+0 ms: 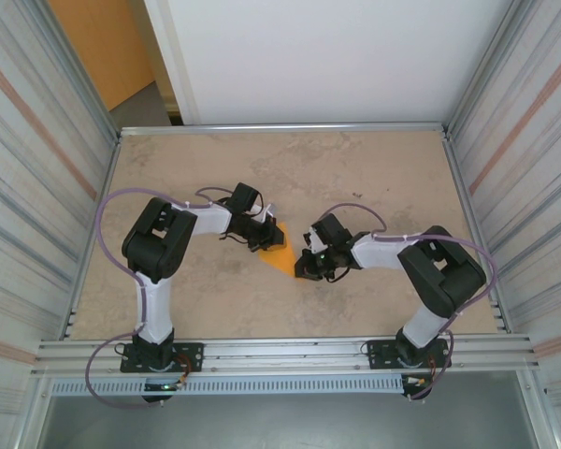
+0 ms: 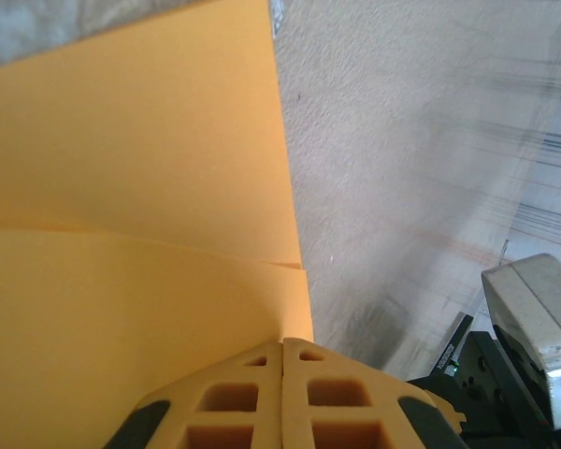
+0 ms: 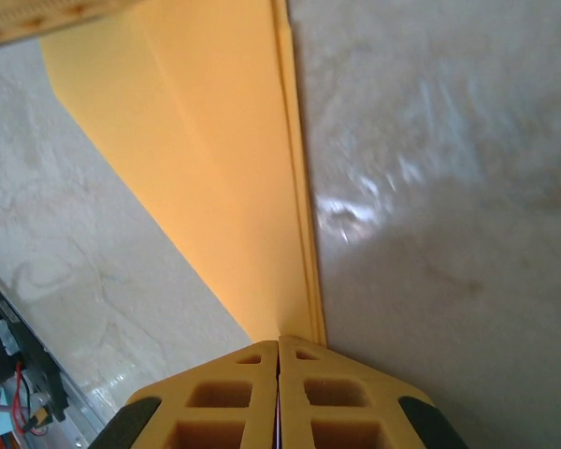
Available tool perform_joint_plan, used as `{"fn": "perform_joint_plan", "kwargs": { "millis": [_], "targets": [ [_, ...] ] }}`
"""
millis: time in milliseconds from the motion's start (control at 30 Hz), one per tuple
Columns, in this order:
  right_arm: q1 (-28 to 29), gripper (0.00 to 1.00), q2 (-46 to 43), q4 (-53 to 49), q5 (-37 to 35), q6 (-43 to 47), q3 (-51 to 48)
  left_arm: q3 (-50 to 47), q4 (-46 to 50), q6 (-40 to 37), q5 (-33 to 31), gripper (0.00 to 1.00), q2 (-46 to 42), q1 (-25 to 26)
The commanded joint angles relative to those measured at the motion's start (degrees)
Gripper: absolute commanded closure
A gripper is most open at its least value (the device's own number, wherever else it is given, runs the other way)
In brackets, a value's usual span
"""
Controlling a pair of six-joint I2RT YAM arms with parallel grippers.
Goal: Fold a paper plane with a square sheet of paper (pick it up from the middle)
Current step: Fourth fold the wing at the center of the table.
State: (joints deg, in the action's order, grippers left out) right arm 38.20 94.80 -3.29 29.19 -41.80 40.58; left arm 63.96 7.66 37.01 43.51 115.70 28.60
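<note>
Left pincer (image 2: 282,344) is pressed together on the near edge of a thin bright-orange folded paper sheet (image 2: 122,187), its yellow pads meeting with the paper caught between them. The right pincer (image 3: 279,341) is likewise closed, pinching the same paper (image 3: 224,159) at the end of its long folded edge, where several layers lie stacked.

From above, the paper (image 1: 279,251) shows as a small pointed wedge over the middle of the beige mottled counter (image 1: 355,178), held between the left pincer (image 1: 265,234) and the right pincer (image 1: 304,267), which face each other from either side. I cannot tell whether it lies flat on the counter or is raised slightly off it.

The paper is likely very light and limp where it is single-layered, and noticeably stiffer along the creases. It would crumple or tear if the two arms pulled apart, and its smooth face could slide out of a loose pinch. The layered folded edge looks the safest hold, since a grip there keeps the layers aligned.
</note>
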Motion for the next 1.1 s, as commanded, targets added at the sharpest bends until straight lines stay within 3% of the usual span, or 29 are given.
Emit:
{"fn": "perform_joint_plan", "kwargs": {
  "millis": [0,233,433,767,1067],
  "targets": [
    [0.3,0.91,-1.85,-7.06,-0.93,-1.16,-3.65,-2.83,7.49,-1.04,-5.98,0.92,4.01,-0.56],
    [0.41,0.91,-6.74,-9.8,-3.51,-1.32,-6.48,-2.55,7.37,-0.98,-5.4,0.92,3.86,-0.56],
    [0.16,0.89,-11.0,-9.42,-6.1,0.08,-1.76,-2.27,7.48,-0.65,-5.26,0.92,3.41,-0.59],
    [2.17,0.87,1.64,-6.14,-5.5,3.04,11.16,-1.22,9.07,0.42,-6.06,0.92,3.47,-0.58],
    [1.0,0.9,8.23,-4.27,-5.72,2.09,12.46,0.19,10.45,1.13,-6.07,0.92,3.88,-0.57]
  ]
}}
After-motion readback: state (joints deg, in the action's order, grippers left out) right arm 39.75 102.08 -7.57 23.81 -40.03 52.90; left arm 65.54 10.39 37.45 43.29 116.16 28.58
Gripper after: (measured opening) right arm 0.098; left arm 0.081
